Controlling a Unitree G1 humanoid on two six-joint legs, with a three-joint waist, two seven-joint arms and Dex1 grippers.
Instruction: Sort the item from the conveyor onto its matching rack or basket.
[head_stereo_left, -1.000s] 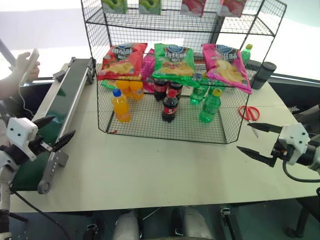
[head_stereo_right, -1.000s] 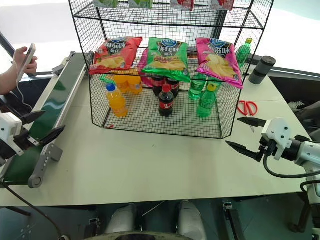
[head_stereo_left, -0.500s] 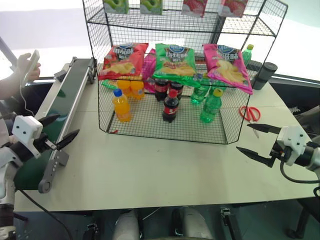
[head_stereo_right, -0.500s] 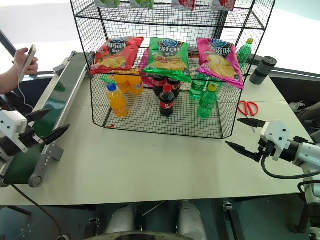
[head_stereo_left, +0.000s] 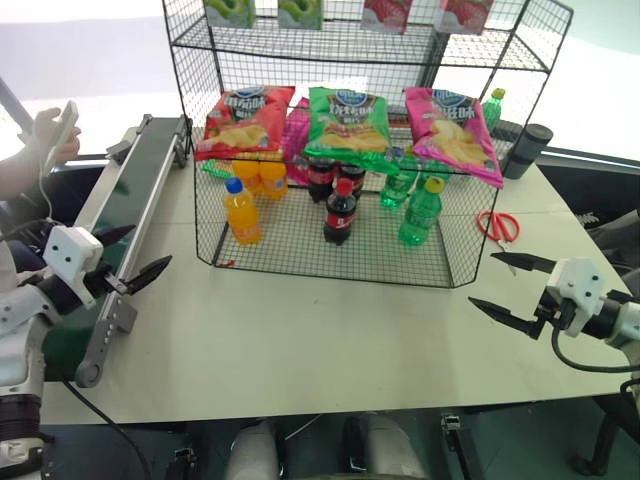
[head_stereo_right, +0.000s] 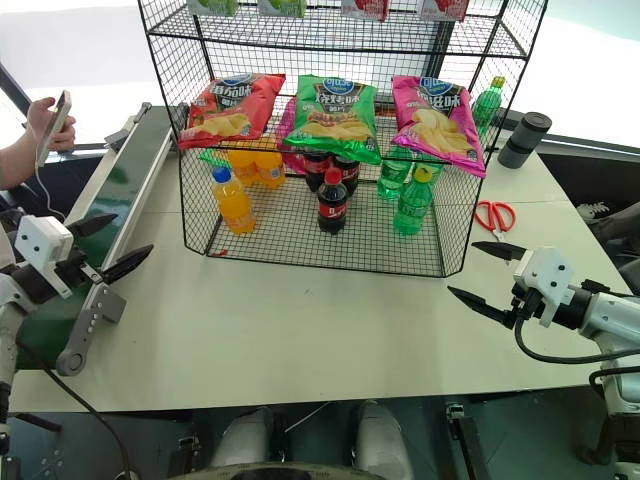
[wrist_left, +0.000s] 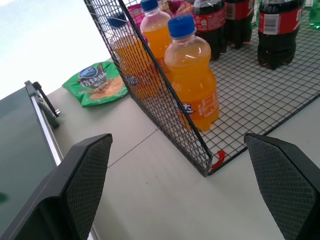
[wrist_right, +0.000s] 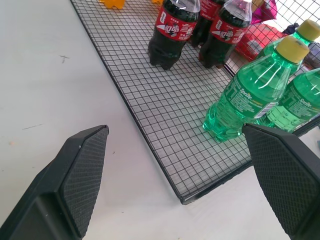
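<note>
1. While both arms hung over the table (head_stereo_left: 300, 335), the left gripper (head_stereo_left: 148, 248) stood beside the near end of the conveyor (head_stereo_left: 140, 185), its two black fingers spread wide and holding nothing.
2. On the opposite side, the right gripper (head_stereo_left: 483, 280) hovered above the table's right edge, just off the near right corner of the rack (head_stereo_left: 330, 45). Its fingers were likewise fully apart and empty.
3. The pink crisp bag (head_stereo_left: 452, 135) lay at the right end of the rack's middle shelf, beside the green bag (head_stereo_left: 347, 122), with the red bag (head_stereo_left: 243, 120) farther left.
4. Long axis of the pink bag: from the back of the shelf toward the robot, sloping downward, with the lower end overhanging the shelf's front edge.
5. Bearing from the right gripper: ahead, upward and slightly to the left, with the rack's mesh corner between them.
6. Bearing from the left gripper: well apart, across the whole width of the rack.
7. Judged by these bearings, the right arm was the nearer one for any move on that bag.
8. A second pink shape (head_stereo_left: 297, 130) showed behind the red and green bags. It was possibly another bag, though the mesh hid too much to tell.
</note>
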